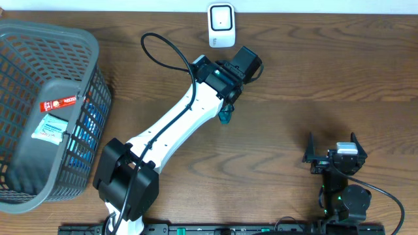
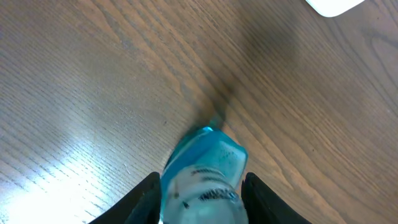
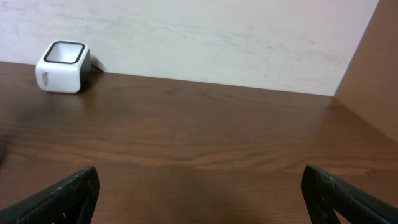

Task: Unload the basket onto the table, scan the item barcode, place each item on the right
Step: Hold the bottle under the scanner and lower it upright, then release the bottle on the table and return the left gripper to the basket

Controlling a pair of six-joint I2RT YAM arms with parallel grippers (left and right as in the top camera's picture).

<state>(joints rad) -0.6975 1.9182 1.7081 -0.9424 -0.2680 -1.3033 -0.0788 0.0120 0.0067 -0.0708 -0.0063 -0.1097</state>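
The left gripper (image 1: pixel 226 108) reaches out over the middle of the table (image 1: pixel 326 72), and it is closed on a small teal item (image 1: pixel 225 117), a translucent blue-green pack with dark print on it. In the left wrist view the item (image 2: pixel 202 180) sits squarely between the two dark fingers (image 2: pixel 144 200), pinched on both sides, its far end poking out beyond the fingertips and pointing down at the wood. The white scanner (image 1: pixel 221 25) stands at the back edge of the table at twelve o'clock, and the held item hangs at about six o'clock from it, near but clearly apart, with the arm's wrist between the two. Only a white corner of the scanner (image 2: pixel 336 5) shows at one o'clock in the left wrist view. The right gripper (image 1: pixel 333 156) is held up at four o'clock above the table, well apart from the item, its jaws spread wide with nothing between them; from its own camera the fingers (image 3: pixel 62 199) frame bare wood and the scanner (image 3: pixel 62 65) sits at ten o'clock. A grey basket (image 1: pixel 39 29) with packets inside stands at nine o'clock.
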